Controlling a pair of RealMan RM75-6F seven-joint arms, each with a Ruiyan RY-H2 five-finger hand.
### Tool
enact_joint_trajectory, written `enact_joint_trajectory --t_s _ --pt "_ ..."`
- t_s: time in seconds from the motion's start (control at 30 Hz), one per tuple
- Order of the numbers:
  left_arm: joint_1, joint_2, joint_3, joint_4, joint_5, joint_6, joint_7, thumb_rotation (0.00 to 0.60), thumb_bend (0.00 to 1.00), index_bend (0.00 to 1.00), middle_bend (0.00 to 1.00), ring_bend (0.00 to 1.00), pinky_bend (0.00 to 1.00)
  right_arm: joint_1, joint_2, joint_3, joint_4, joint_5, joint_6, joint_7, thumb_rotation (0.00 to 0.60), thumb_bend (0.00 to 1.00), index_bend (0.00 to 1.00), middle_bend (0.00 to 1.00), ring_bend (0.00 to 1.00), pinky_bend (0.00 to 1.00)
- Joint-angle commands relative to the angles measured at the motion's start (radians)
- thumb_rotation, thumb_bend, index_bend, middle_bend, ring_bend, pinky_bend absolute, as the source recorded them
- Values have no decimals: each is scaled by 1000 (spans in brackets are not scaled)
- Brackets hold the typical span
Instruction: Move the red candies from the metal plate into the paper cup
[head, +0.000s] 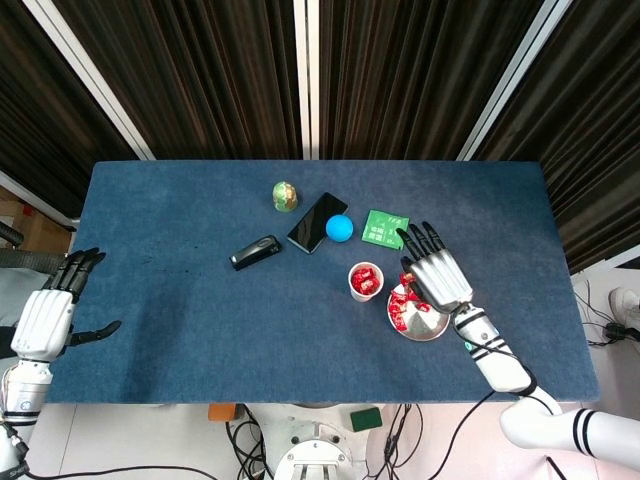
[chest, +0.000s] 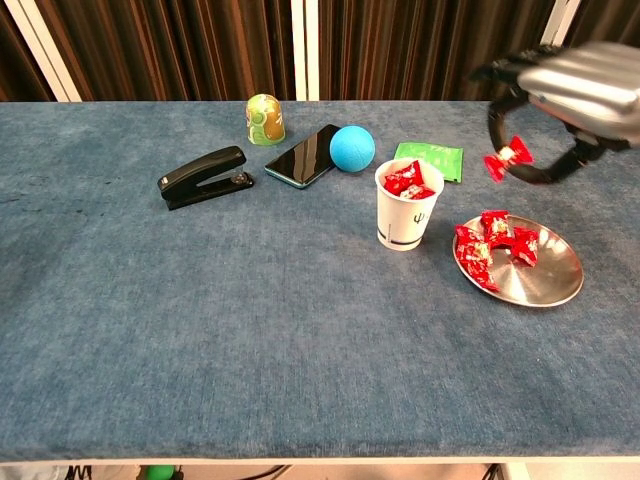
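Observation:
A metal plate (chest: 548, 282) (head: 431, 327) with several red candies (chest: 492, 242) lies at the right front of the table. Left of it stands a white paper cup (chest: 407, 212) (head: 365, 281) with red candies inside. My right hand (chest: 570, 90) (head: 436, 275) is raised above the plate, right of the cup, and pinches one red candy (chest: 507, 158) between thumb and finger. In the head view the hand covers part of the plate. My left hand (head: 45, 316) hangs off the table's left edge with its fingers apart and nothing in it.
Behind the cup lie a green packet (chest: 430, 159), a blue ball (chest: 351, 148), a black phone (chest: 303, 155), a green-yellow small pot (chest: 264, 119) and a black stapler (chest: 202, 176). The blue cloth (chest: 240, 320) covers the table's front and left.

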Motion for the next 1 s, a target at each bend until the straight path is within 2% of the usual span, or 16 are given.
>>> enact_joint_trajectory --t_s 0.03,0.23,0.53,0.8,1.0 --pt "0 0 0 0 0 0 0 600 85 110 66 51 223 36 -20 20 -8 6 -31 -20 600 396 597 40 0 0" --pt "3 1 -2 2 -3 4 -4 600 86 110 66 51 223 91 -74 35 8 33 -78 -67 600 393 597 39 0 0" --pt "1 1 -1 4 -3 0 -6 600 85 110 65 51 223 117 -109 31 31 70 -88 -106 600 387 558 37 0 0" --pt "1 0 -2 4 -5 -2 -2 600 86 110 65 51 223 131 -98 20 20 76 -104 -95 600 345 376 31 0 0" --pt "2 1 -3 5 -6 -1 -4 600 86 110 66 51 223 129 -91 12 9 61 -86 -85 600 341 349 30 0 0"
